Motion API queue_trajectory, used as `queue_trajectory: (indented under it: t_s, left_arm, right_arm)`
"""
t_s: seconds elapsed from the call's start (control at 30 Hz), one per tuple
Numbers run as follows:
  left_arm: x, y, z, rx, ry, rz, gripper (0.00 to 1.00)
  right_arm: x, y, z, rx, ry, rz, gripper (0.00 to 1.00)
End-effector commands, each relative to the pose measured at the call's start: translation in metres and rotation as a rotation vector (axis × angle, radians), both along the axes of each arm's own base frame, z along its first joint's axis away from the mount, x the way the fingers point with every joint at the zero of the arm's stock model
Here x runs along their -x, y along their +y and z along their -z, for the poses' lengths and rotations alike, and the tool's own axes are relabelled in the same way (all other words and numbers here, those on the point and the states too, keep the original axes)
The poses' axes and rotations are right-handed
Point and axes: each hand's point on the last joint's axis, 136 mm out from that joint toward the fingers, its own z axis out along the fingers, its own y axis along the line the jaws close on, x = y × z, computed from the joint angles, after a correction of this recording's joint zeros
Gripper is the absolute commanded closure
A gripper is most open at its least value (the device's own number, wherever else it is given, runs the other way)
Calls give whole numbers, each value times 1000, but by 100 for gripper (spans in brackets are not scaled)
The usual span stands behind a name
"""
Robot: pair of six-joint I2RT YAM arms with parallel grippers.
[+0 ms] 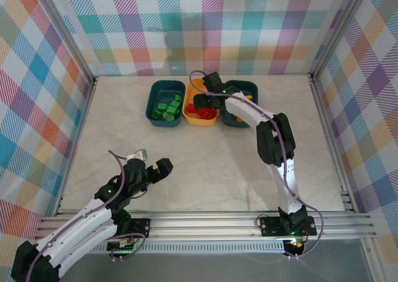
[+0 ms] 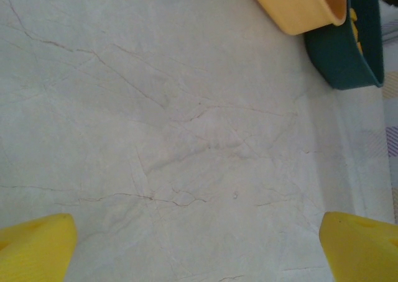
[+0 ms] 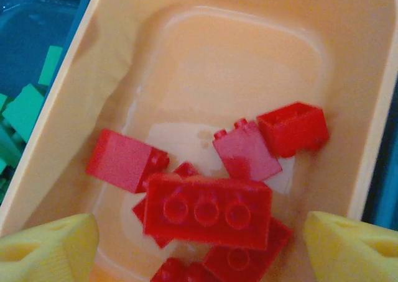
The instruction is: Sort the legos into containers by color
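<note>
So the right gripper (image 1: pixel 200 103) is moving over the yellow-orange tub (image 1: pixel 200 122) in the upper middle of the top view, which makes sense; that's the tub the red bricks (image 1: pixel 202 113) are going into. From its wrist cam the yellow fingers (image 3: pixel 46 245) sit in the bottom corners of the frame, spread wide, with nothing pinched between them; the wide red brick (image 3: pixel 208 210) lies flat on the pile beneath, with a gap to each finger. I'd call that brick loose, not held.

The colours look sorted already; green bricks (image 1: pixel 166 108) are in the teal tub (image 1: pixel 152 89) at the left of the row, reds in the middle, and yellow bricks (image 2: pixel 354 27) in the other teal tub (image 1: pixel 254 92) at the right end, partly hidden under the right arm. The three tubs sit touching side by side, probably so either arm can reach any colour without much travel.

The left gripper (image 1: pixel 151 159) hangs low over the bare table (image 1: pixel 205 164) in the lower left of the top view, well apart from the tubs; its fingers (image 2: pixel 34 248) are spread as wide as they go, with only marbled tabletop between them. My guess is it's hanging back out of the way so the two arms don't tangle over the tubs.

Every brick I can make out sits in a tub, so I'd say the job is at or very near the end; the next sensible thing would be lifting the right arm straight up so it doesn't clip the tub rim.
</note>
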Motion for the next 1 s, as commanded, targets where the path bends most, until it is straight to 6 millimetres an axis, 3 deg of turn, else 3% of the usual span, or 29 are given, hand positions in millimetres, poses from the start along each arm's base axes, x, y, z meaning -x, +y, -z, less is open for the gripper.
queue_trajectory:
  t_s: [0.0, 0.17, 0.3, 0.37, 0.47, 0.6, 0.7, 0.8, 0.97]
  left_arm:
    - [2, 6, -6, -10, -14, -19, 0]
    - [-2, 21, -26, -42, -81, -84, 0]
    - [-10, 29, -49, -57, -156, -125, 0]
    - [-14, 33, -59, -67, -177, -153, 0]
    - [-21, 34, -74, -57, -191, -189, 0]
    - [-32, 38, -80, -29, -162, -284, 0]
    - [-39, 33, -83, -17, -153, -288, 0]
    - [-47, 28, -97, -23, -179, -279, 0]
    - [-51, 61, -98, -131, -157, -462, 0]
  right_arm:
    - [17, -1, -68, -77, -94, -23, 12]
    - [51, -8, -121, -163, -175, -63, 10]
    - [91, -12, -143, -243, -209, -121, 7]
    - [111, -13, -155, -289, -236, -152, 0]
    - [142, -6, -175, -376, -267, -232, 0]
    - [174, 1, -196, -514, -301, -280, 0]
    - [188, 3, -204, -565, -383, -325, 0]
    - [192, -3, -204, -506, -450, -324, 0]
    - [183, -21, -185, -384, -404, -223, 0]
